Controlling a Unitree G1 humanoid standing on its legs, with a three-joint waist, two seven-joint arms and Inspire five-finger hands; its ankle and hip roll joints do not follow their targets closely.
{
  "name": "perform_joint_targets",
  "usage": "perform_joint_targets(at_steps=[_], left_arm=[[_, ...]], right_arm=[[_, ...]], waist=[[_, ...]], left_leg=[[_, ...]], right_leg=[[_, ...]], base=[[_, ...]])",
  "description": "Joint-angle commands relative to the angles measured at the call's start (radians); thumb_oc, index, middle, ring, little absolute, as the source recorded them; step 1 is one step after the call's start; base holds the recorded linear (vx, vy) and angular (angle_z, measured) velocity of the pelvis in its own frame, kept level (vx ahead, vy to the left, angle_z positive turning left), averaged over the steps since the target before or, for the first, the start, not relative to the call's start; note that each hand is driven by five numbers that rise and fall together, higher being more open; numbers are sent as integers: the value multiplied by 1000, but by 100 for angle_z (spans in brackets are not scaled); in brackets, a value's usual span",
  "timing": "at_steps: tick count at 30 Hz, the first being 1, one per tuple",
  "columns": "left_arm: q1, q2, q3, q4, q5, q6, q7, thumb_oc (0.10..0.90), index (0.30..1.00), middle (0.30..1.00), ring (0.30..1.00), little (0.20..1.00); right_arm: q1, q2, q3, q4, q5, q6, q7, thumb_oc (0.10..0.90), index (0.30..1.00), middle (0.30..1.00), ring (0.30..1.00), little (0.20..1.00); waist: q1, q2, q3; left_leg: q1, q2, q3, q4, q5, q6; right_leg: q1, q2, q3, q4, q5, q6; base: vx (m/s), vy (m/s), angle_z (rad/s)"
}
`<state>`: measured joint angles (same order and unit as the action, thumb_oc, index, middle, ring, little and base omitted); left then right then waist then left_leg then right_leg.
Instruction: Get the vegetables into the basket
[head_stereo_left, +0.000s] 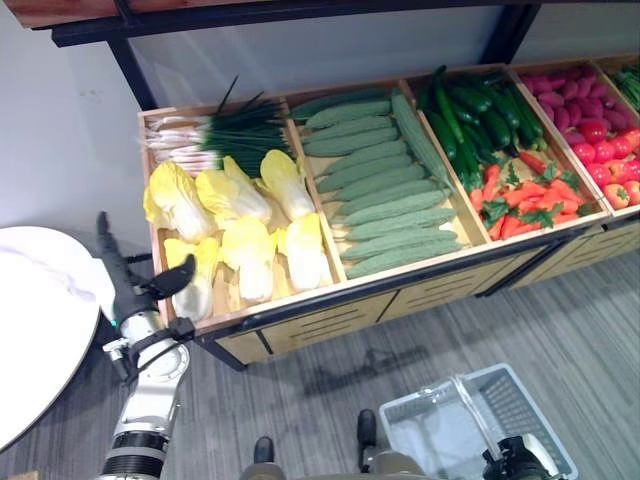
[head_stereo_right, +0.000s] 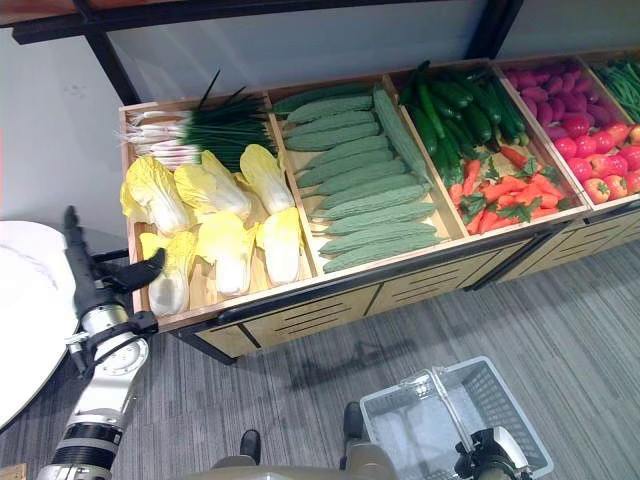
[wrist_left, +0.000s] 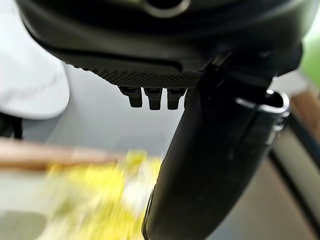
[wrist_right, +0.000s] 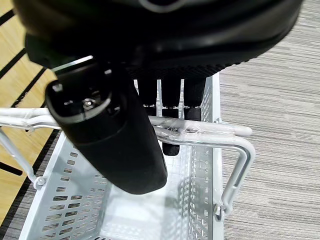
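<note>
Item, wooden display bench (head_stereo_left: 300, 325): compartments, from my left, of yellow cabbages (head_stereo_left: 235, 225) under spring onions, then ridged green gourds (head_stereo_left: 385, 200), cucumbers over carrots, and red produce; all vegetables lie there, none in the basket. Item, grey basket (head_stereo_left: 530, 420): empty, hanging low at my right, my right hand (wrist_right: 150, 100) with fingers (wrist_right: 170, 122) curled round its handle. Item, my left hand (head_stereo_left: 135, 285): raised beside the cabbage corner, fingers straight and holding nothing; I judge the reaching step in hand, the next move being to close on the nearest cabbage.
</note>
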<state>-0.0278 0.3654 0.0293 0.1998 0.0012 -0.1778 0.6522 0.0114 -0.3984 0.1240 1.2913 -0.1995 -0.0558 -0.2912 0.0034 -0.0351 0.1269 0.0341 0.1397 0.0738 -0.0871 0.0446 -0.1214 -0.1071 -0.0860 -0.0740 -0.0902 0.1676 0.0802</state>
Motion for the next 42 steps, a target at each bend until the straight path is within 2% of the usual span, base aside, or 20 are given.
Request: perform_joint_targets(at_steps=[1, 9, 12, 14, 32, 40, 42], left_arm=[[-66, 73, 43, -52, 81, -61, 7, 900, 1000, 1000, 1000, 1000], [-73, 51, 11, 1, 100, -21, 0, 900, 1000, 1000, 1000, 1000], [-84, 54, 7, 40, 147, 12, 17, 900, 1000, 1000, 1000, 1000], [-81, 78, -8, 78, 209, 44, 14, 900, 1000, 1000, 1000, 1000], [-124, 150, -141, 301, 453, 152, -9, 900, 1000, 1000, 1000, 1000], [-127, 124, -138, 392, 447, 194, 9, 900, 1000, 1000, 1000, 1000], [-123, 97, -121, 445, 413, 203, 26, 900, 1000, 1000, 1000, 1000]], right_arm=[[-12, -36, 27, 32, -16, -3, -53, 400, 300, 300, 300, 300], [-11, -29, 31, 38, -23, 1, -64, 400, 300, 300, 300, 300], [-14, -30, 33, 41, -27, 2, -71, 400, 300, 300, 300, 300], [-19, -28, 40, 31, -29, -1, -78, 400, 300, 300, 300, 300], [-36, -16, 68, 31, -37, -10, -81, 400, 300, 300, 300, 300], [-31, -12, 67, 35, -41, -6, -83, 400, 300, 300, 300, 300], [-29, -5, 71, 37, -46, -3, -85, 400, 300, 300, 300, 300]], waist=[[4, -50, -40], [-3, -50, -46], [-4, -52, -47], [-4, -54, -44], [-21, -56, -43], [-25, -58, -45], [-26, -60, -49]], left_leg=[[-56, 3, -4, 0, 5, 4], [-53, 9, 0, 0, 6, 3], [-56, 12, 0, 0, 5, 2], [-58, 12, 2, 0, 5, 2], [-47, 12, 24, 0, -7, 2], [-41, 12, 28, 0, -9, 4], [-38, 13, 30, 0, -10, 4]], right_leg=[[48, -97, -22, 3, -38, 104], [49, -91, -21, 3, -41, 101], [43, -88, -19, 3, -41, 101], [41, -88, -19, 3, -40, 102], [31, -86, 2, 3, -36, 106], [33, -85, 7, 3, -38, 106], [35, -85, 7, 3, -39, 106]], base=[[9, -17, -4], [2, -2, 0], [0, 0, 0], [0, 0, 0], [2, 1, -1], [9, -1, -3], [0, 0, 0]])
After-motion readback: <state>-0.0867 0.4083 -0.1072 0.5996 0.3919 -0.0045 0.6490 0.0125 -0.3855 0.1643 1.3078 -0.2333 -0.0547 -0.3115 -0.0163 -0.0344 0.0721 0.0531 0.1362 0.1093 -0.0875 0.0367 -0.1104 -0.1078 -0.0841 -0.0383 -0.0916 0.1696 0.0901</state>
